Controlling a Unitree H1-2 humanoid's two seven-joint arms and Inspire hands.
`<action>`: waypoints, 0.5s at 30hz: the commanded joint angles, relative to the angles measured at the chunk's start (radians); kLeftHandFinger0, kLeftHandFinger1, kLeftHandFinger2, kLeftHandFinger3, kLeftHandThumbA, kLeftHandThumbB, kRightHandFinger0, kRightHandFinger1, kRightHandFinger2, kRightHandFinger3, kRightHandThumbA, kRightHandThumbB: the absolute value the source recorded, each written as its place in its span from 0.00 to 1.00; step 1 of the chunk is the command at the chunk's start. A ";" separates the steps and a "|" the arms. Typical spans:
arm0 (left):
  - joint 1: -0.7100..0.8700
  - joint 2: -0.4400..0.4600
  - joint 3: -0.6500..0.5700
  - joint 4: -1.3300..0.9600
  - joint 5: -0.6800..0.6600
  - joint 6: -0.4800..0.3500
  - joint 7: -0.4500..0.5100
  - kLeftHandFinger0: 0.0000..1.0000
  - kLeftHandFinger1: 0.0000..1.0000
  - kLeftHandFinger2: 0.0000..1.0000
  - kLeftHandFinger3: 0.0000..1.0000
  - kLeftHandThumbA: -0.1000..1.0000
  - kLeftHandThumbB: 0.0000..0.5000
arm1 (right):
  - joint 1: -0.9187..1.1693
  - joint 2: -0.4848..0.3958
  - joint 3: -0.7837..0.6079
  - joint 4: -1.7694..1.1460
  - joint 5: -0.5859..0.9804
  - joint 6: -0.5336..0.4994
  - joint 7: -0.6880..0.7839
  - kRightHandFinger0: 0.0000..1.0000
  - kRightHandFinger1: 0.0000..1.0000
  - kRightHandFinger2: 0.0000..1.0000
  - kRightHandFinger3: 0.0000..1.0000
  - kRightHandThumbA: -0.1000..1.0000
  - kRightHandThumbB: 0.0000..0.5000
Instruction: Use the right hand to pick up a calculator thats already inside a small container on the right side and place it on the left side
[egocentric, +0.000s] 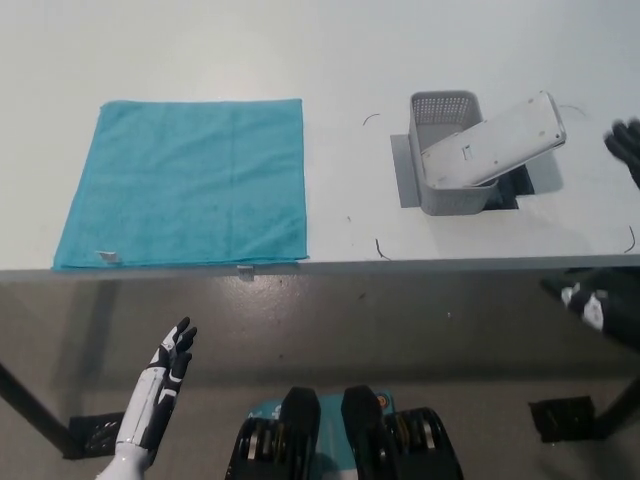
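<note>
Currently right hand (626, 150) is just right of calculator (492, 140); fingers' state unclear. Grip its raised end, lift clear of basket (440, 115).

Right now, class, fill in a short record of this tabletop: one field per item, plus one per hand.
calculator: white, tilted, propped in the basket, sticking out to the right
basket: small, grey, right side of table
cloth: teal, flat, left side
table: white
right hand: black, at right edge, over table
left hand: white, open, below table edge

Cloth (182, 183) left on table (330, 60), calculator (492, 140) in basket (445, 110) right
</note>
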 joint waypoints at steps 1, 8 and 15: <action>-0.028 0.029 -0.009 -0.024 0.017 -0.081 0.032 1.00 1.00 1.00 1.00 1.00 0.44 | -0.231 -0.089 -0.002 -0.055 -0.370 0.236 0.345 1.00 1.00 1.00 1.00 1.00 0.91; -0.031 0.030 -0.003 -0.019 0.018 -0.081 0.032 1.00 1.00 1.00 1.00 1.00 0.46 | -0.383 -0.133 0.069 0.097 -0.545 0.246 0.485 1.00 1.00 1.00 1.00 1.00 0.92; -0.021 0.030 -0.002 -0.029 0.018 -0.081 0.030 1.00 1.00 1.00 1.00 1.00 0.42 | -0.477 -0.149 0.149 0.329 -0.633 0.264 0.468 1.00 1.00 1.00 1.00 1.00 0.91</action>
